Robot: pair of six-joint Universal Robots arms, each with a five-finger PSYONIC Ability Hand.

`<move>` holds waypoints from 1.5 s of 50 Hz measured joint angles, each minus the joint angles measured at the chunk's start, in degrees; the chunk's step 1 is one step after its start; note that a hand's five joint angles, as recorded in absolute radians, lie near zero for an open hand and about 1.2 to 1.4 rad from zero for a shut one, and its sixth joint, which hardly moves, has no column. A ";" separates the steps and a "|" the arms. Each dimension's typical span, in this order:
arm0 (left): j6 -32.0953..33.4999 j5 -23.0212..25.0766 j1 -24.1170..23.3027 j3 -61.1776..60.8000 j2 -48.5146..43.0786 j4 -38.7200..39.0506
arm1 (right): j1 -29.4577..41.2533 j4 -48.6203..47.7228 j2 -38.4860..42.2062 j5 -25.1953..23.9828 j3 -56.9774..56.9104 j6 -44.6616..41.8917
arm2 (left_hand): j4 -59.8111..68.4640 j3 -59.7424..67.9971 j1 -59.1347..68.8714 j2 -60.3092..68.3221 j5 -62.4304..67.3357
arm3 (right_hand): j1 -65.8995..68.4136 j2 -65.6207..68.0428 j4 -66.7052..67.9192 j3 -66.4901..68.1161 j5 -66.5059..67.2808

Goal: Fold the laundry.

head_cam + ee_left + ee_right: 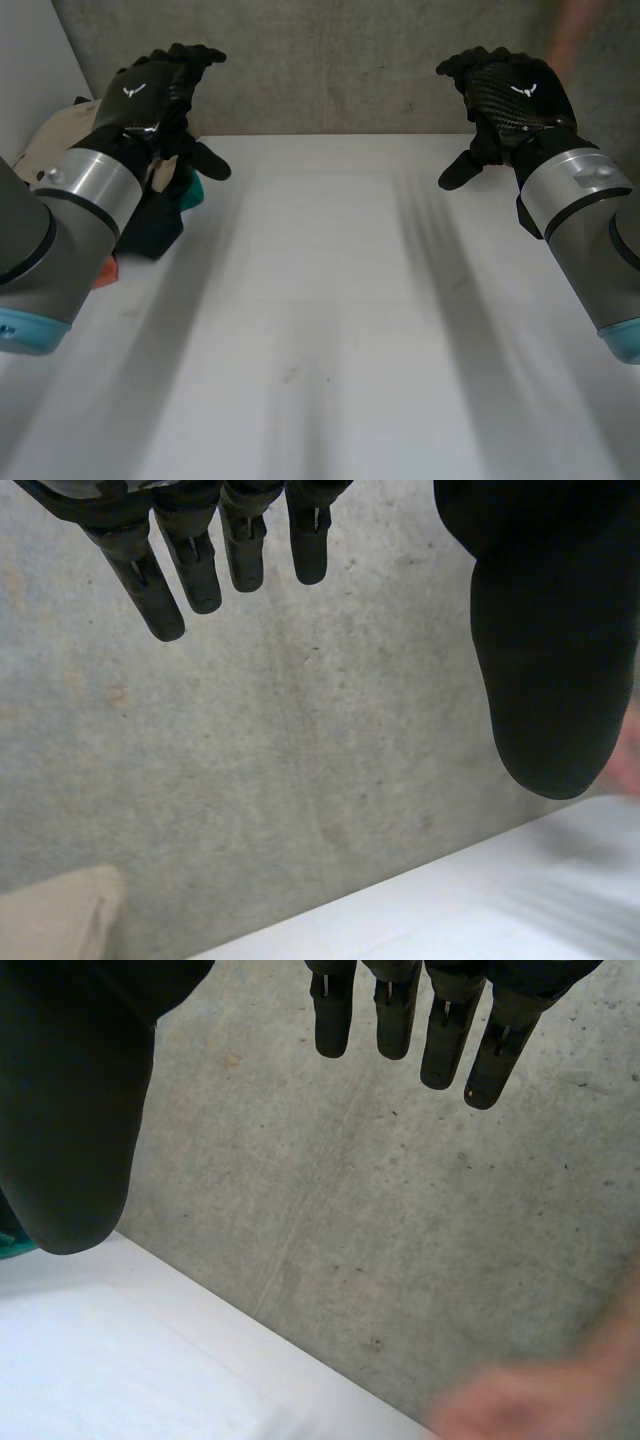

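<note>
A heap of laundry (160, 215), with dark, teal, orange and beige pieces, lies at the table's far left, partly hidden behind my left arm. My left hand (160, 90) hangs in the air above that heap, open, fingers (190, 565) straight and thumb (550, 660) spread, holding nothing. My right hand (510, 95) is raised at the far right above the white table (320, 330), also open and empty, fingers (440, 1030) straight and thumb (70, 1130) apart. A sliver of teal cloth (12, 1245) shows beside the right thumb.
A grey concrete floor shows beyond the table's far edge. A beige cloth (55, 915) lies by the far edge past the left hand. A person's blurred hand (560, 1390) is over the floor at the far right, also in the head view (578, 35).
</note>
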 measured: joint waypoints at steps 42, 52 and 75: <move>41.02 -1.07 22.96 15.49 -36.66 30.74 | 0.18 0.06 1.87 -0.22 0.10 0.00 | 57.03 55.62 50.01 56.32 53.34 | 0.00 0.00 0.00 0.00 0.00; 34.63 -1.16 16.20 5.76 -18.55 30.34 | -0.42 0.07 1.05 -0.36 -0.51 0.00 | 57.27 56.48 50.85 56.64 53.64 | 0.00 0.00 0.00 0.00 0.00; 11.60 -0.64 -21.27 5.75 -16.62 12.84 | -4.95 -0.02 -1.71 -0.25 -1.31 0.06 | 10.31 10.89 4.23 10.37 8.26 | 0.00 0.00 0.00 0.00 0.00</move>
